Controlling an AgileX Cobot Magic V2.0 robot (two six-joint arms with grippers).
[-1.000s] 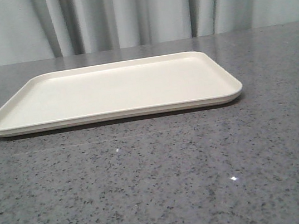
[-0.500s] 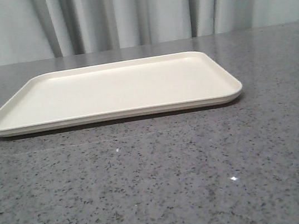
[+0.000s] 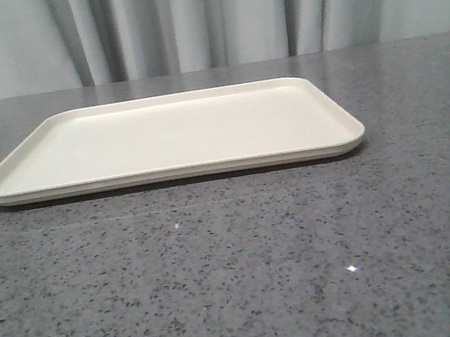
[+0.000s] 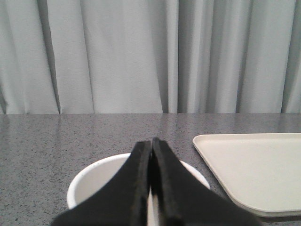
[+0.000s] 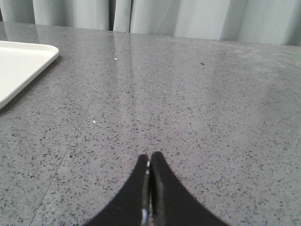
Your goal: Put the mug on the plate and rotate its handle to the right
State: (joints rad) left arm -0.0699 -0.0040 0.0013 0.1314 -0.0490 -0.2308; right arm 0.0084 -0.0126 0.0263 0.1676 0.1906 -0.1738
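Looking through the left wrist camera, I see the mug (image 4: pixel 94 181) standing on the tabletop (image 4: pixel 56 141) directly under my left hand (image 4: pixel 151 146), whose fingers are pressed together above the rim. The plate (image 4: pixel 254 169) lies near it, toward the robot's right, and holds nothing. My right hand (image 5: pixel 150 162) is also pressed together, over bare tabletop. I judge the left arm nearer. The handle isn't visible.

text: none legible | labels: none | brands: none | numbers: none
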